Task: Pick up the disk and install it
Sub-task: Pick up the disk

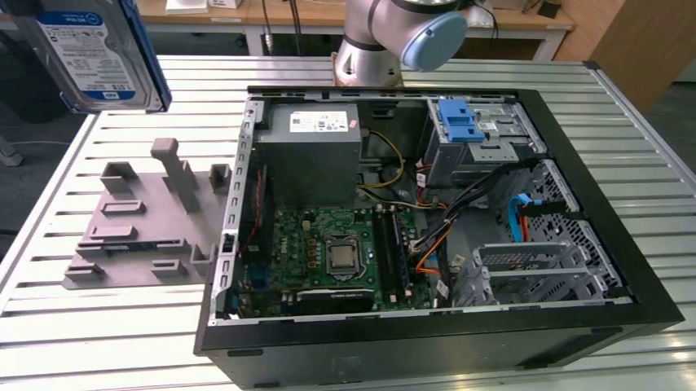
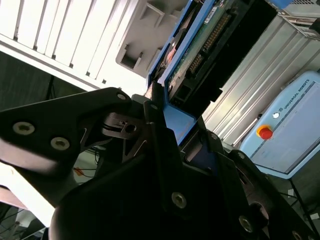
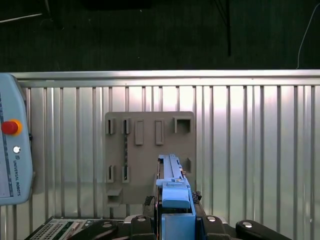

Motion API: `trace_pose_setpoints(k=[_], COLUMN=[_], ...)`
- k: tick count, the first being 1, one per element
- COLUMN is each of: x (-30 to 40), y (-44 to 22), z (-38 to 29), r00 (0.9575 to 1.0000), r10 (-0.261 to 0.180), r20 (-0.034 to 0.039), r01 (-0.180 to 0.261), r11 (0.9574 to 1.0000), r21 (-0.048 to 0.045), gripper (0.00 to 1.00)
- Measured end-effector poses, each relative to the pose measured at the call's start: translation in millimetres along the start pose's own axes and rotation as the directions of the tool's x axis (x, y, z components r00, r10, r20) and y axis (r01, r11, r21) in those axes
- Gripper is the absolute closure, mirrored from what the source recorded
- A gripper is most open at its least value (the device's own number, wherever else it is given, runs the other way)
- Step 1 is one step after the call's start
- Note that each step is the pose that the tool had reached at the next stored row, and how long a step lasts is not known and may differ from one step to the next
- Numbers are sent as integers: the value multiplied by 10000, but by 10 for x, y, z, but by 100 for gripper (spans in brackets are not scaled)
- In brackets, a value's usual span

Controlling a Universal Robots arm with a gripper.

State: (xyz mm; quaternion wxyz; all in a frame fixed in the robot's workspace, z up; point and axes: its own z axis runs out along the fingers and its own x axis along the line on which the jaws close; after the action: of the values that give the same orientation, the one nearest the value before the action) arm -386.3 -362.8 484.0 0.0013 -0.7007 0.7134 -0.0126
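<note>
Above the grey fixture (image 3: pixel 147 162), the downward-pointing end effector (image 3: pixel 174 204) clamps the disk (image 3: pixel 172 172).

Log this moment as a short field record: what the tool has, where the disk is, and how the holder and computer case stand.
tool: shut on the disk, clamped at one blue-railed end
disk position: in the air, off the table; its label faces the exterior view, at that view's upper left
grey holder: on the slatted table; the disk hangs over it in the first wrist view
computer case: lying open on the table, to the exterior view's right of the holder
install: not yet done; the disk is outside the case
</note>
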Motion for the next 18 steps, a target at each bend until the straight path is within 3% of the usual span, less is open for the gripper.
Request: trace_pose_setpoints(k=[18], x=[62], y=[-179], z=[4], r00=[10000], r10=[4], r20=[0], r01=[-4], r11=[10000], r21=[0], gripper=[64])
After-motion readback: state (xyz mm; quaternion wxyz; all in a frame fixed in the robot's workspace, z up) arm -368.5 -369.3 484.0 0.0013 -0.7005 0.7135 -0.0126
